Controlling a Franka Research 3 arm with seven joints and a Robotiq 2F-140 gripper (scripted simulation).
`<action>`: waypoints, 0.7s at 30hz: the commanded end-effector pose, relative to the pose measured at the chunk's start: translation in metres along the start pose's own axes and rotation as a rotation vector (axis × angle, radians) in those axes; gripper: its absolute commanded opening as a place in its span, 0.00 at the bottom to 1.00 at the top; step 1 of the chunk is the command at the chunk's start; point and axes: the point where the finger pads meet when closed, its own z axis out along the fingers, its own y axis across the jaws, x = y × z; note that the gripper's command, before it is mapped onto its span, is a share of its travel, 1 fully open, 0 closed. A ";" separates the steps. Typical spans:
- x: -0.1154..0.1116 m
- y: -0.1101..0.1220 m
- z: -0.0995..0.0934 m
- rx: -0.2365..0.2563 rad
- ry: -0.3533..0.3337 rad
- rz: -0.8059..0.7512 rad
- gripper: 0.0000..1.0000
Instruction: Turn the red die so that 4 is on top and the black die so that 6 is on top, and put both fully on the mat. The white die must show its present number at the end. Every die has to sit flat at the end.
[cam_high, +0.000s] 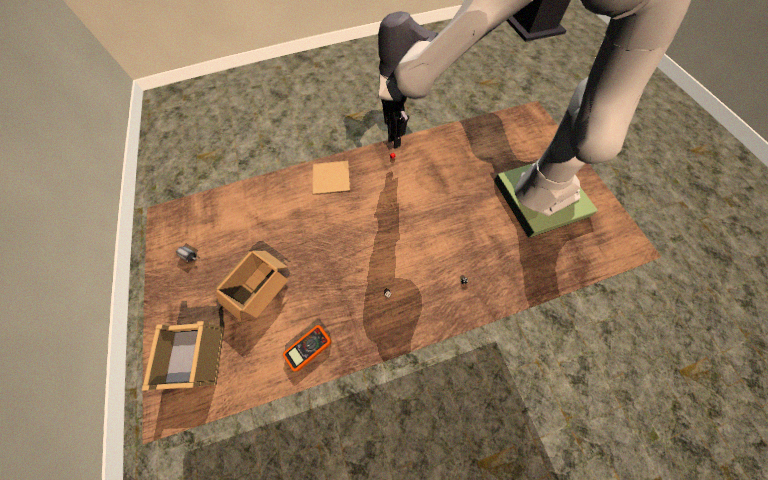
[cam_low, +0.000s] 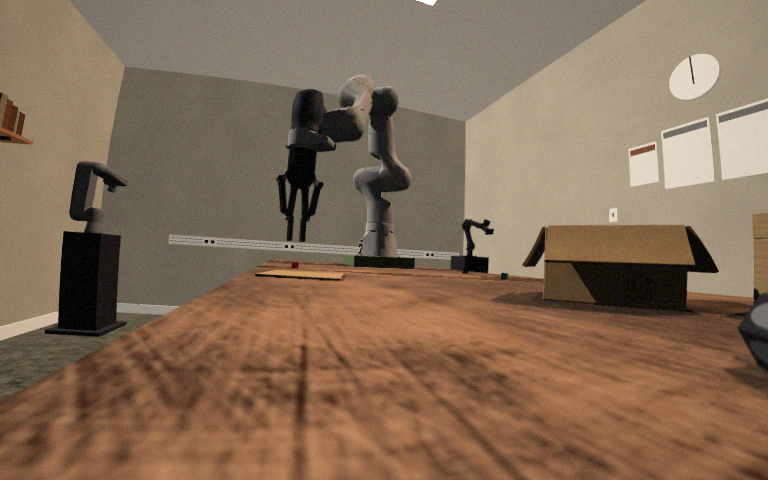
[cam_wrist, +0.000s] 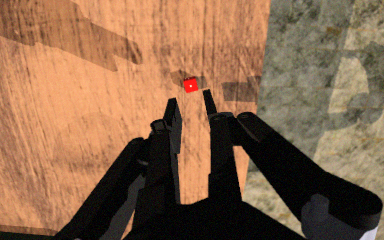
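Observation:
The red die lies on the wooden table near its far edge, off the mat; the wrist view shows a face with one white pip. My gripper hangs above the die, pointing down. Its fingers are a narrow gap apart, with nothing between them. The tan square mat bears no die. The black die and the white die lie on the table toward the near edge. Their top numbers are too small to read.
An open cardboard box, a wooden crate, an orange-edged multimeter and a grey object stand or lie on the left part of the table. The arm's green base plate is at the right.

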 end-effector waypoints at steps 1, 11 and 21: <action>0.001 0.000 0.002 -0.001 0.003 -0.006 0.27; 0.001 0.000 0.016 -0.001 0.003 -0.006 0.27; 0.001 0.000 0.029 -0.001 0.003 -0.006 0.27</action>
